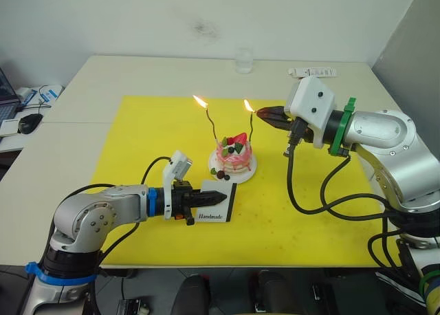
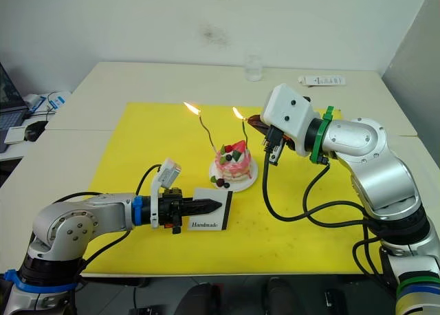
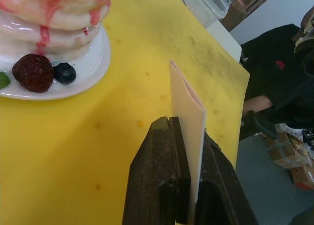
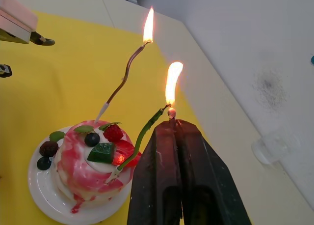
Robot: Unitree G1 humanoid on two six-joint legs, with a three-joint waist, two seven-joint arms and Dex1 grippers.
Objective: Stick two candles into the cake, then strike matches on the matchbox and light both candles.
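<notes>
The cake (image 1: 233, 156) sat on its little white plate (image 1: 247, 170) in the middle of the yellow mat (image 1: 124, 143). It looked soft and sticky, pink with red drips, so you should move it by the plate and not by the sides.

Both candles stood in its top. The pale gold candle (image 4: 125, 76) and the greenish candle (image 4: 142, 134) were thin, wavy and bendy, and each had a flame at its tip. They would likely snap or tip easily, so you should not bump them.

Your right gripper (image 4: 171, 121) was squeezed on a match (image 4: 171, 112), and the small burning tip was right at the greenish candle's wick. A match is light and thin and burns down fast, so you should be careful of the heat near the fingers.

Your left gripper (image 3: 189, 131) was pinched on the matchbox (image 1: 216, 206), holding it up above the mat just in front of the plate. The box looked flat, white, stiff and light, like card.
</notes>
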